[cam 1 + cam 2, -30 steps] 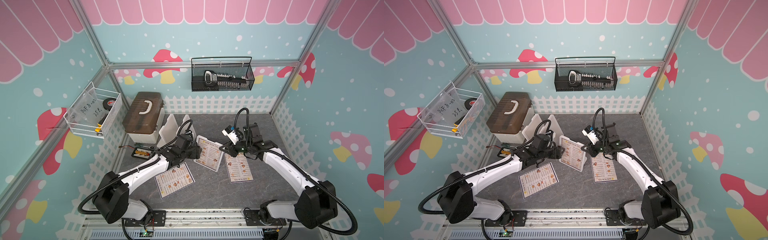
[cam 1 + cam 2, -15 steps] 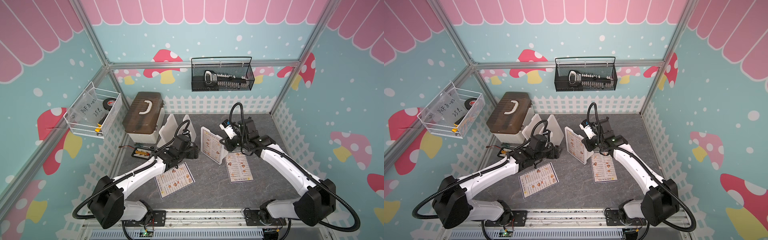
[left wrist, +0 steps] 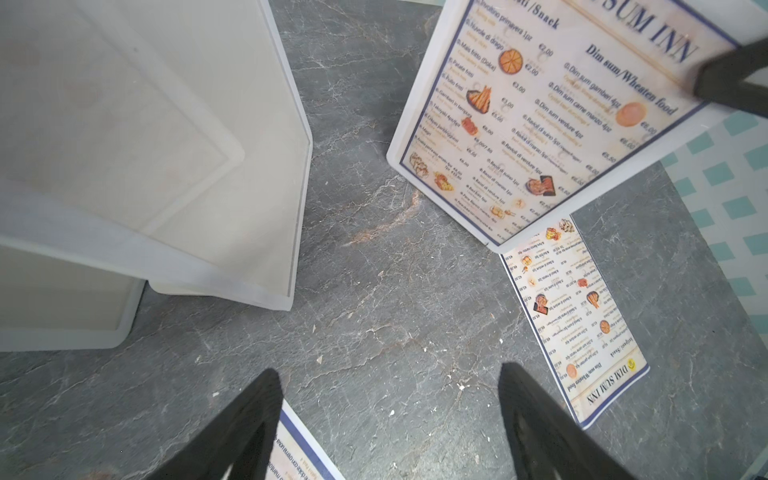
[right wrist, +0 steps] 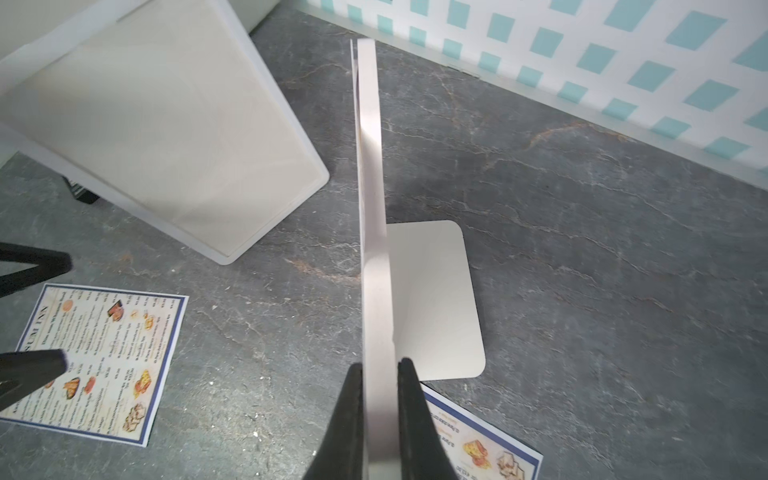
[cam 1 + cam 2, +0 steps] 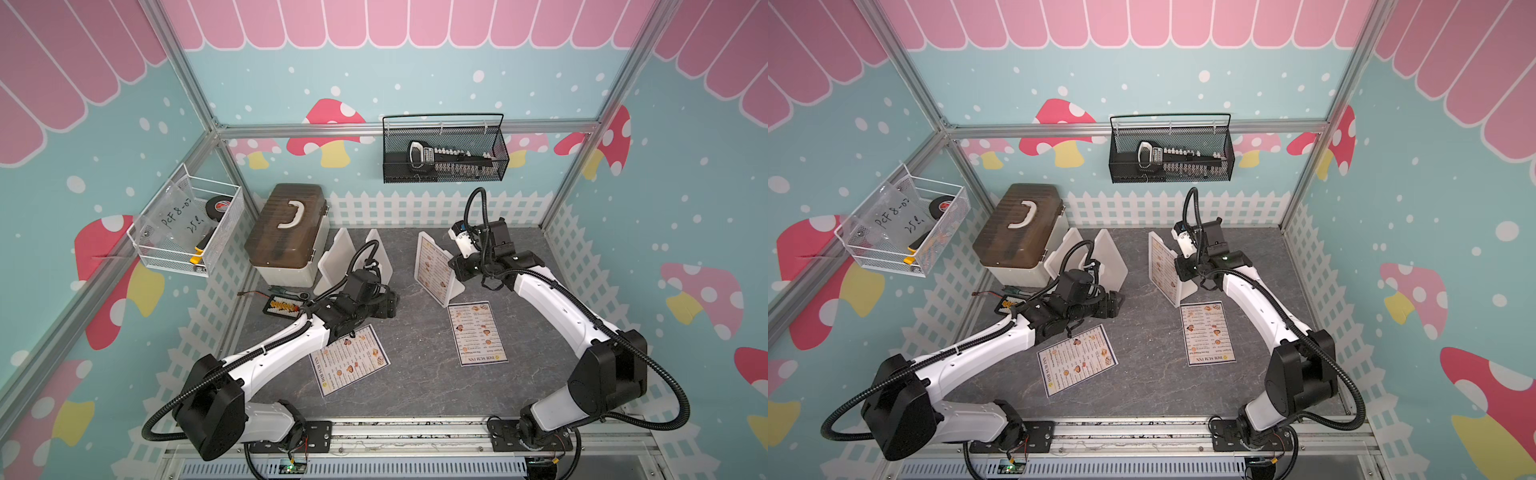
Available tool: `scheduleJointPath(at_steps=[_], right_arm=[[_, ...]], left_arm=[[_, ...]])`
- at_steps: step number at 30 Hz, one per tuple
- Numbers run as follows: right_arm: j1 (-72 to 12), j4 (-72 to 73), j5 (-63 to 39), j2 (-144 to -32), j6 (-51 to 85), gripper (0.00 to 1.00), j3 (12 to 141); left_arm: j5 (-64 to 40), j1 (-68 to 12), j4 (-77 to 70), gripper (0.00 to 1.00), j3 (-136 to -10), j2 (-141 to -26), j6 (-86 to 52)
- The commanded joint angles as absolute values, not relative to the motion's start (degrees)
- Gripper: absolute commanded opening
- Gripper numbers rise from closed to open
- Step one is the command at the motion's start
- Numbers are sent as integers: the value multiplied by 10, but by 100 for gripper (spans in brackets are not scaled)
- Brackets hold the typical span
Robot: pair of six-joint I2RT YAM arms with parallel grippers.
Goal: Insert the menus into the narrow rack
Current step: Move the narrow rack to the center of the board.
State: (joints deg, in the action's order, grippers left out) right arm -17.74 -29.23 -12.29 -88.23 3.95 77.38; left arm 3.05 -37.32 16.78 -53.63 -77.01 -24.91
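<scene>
One menu (image 5: 430, 268) stands upright against a white footed board (image 4: 432, 299), right of the middle of the table. My right gripper (image 4: 380, 365) is shut on their top edge; it is also seen in both top views (image 5: 451, 266) (image 5: 1177, 268). Two more menus lie flat on the grey table: one near my left arm (image 5: 349, 359) (image 5: 1077, 359), one in front of the board (image 5: 478, 332) (image 5: 1208, 332). The narrow rack (image 5: 332, 259) (image 3: 145, 145), white and translucent, stands beside the toolbox. My left gripper (image 3: 390, 370) hovers open over bare table between rack and board.
A brown-lidded toolbox (image 5: 286, 232) sits at the back left, with a small black tray of bits (image 5: 282, 307) in front of it. A black wire basket (image 5: 444, 153) hangs on the back wall and a white one (image 5: 187, 224) on the left wall. A white picket fence (image 5: 415, 205) rims the table.
The board with the menu has gone from leaning low to standing upright, carried back and a little right by my right gripper. The left gripper has stayed open and nearly in place.
</scene>
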Motion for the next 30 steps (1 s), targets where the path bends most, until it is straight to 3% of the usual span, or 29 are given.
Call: scheduleJointPath(at_steps=[1,19,26,30], right_arm=[[-139,-305,-117,-886,34,7,789],[98,-345,-276,-962,-43,8,866],[136,-362,-303,-1002,-69,9,902],[142,-363,-302,-1015,-73,16,909]], left_arm=[[32,-375,175,81,-539,-759,-235],[19,-373,205,82,-561,-758,-209],[17,-370,210,82,-563,-756,-208],[17,-369,212,82,-564,-757,-208]])
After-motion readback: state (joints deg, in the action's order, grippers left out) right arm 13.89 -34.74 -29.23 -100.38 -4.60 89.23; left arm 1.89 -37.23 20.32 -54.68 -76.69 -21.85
